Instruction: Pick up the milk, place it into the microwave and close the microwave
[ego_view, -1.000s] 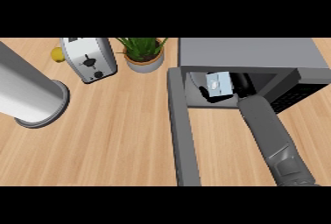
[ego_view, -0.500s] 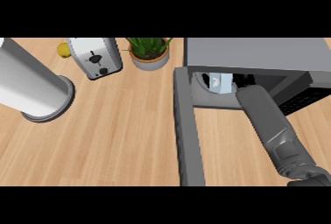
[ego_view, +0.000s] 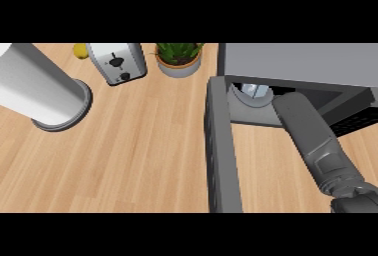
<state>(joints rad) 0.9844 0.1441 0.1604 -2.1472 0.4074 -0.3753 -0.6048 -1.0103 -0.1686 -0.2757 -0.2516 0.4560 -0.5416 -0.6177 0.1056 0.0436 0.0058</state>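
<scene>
The grey microwave (ego_view: 303, 60) stands at the upper right with its door (ego_view: 221, 150) swung open towards me, seen edge-on as a long grey bar. My right forearm (ego_view: 314, 135) reaches up from the lower right into the oven's cavity. The right hand is hidden under the microwave's roof. Only a small white and blue part of the milk carton (ego_view: 256, 90) shows inside, just left of the forearm's end, over the pale round turntable (ego_view: 245, 101). I cannot see whether the hand touches the carton. My left hand appears nowhere.
A silver toaster (ego_view: 116, 62) and a potted green plant (ego_view: 177, 57) stand at the counter's back. A tall white cylinder (ego_view: 37, 85) rises at the left, with a yellow fruit (ego_view: 80, 50) behind it. Bare wooden counter (ego_view: 140, 160) lies left of the door.
My right forearm has pushed deeper into the microwave, and the hand and most of the milk have slipped out of sight under the roof. The whole view has shifted.
</scene>
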